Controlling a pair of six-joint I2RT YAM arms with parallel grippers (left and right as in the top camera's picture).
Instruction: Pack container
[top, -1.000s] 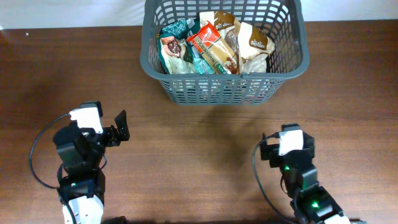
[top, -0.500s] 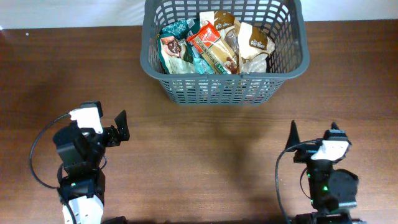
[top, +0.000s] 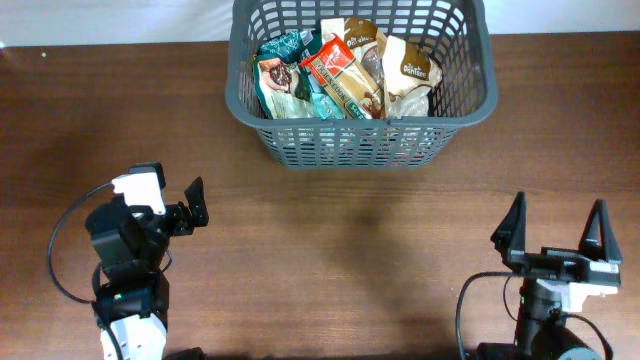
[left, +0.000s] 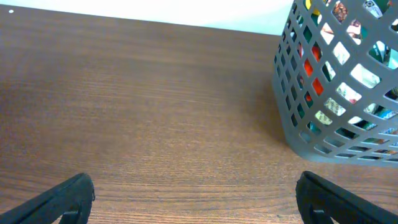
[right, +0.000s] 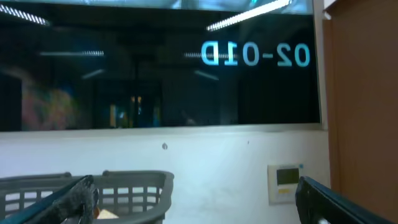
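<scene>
The dark grey lattice basket (top: 282, 130) stands at the far middle of the wooden table and holds several food packets (top: 345, 70). It also shows in the left wrist view (left: 336, 99) and, by its rim, in the right wrist view (right: 130, 183). My left gripper (top: 190, 205) is open and empty at the near left, over bare wood (left: 196, 199). My right gripper (top: 555, 228) is open and empty at the near right, pointing level toward the far wall (right: 196, 199).
The wooden table (top: 330, 240) spreads between both arms and the basket. Behind the table is a white wall with a small panel (right: 284, 182) and a dark window above it.
My right arm has swung back toward the near right edge and tipped up, its open fingers now pointing away toward the wall. The left arm and the basket have not moved.
</scene>
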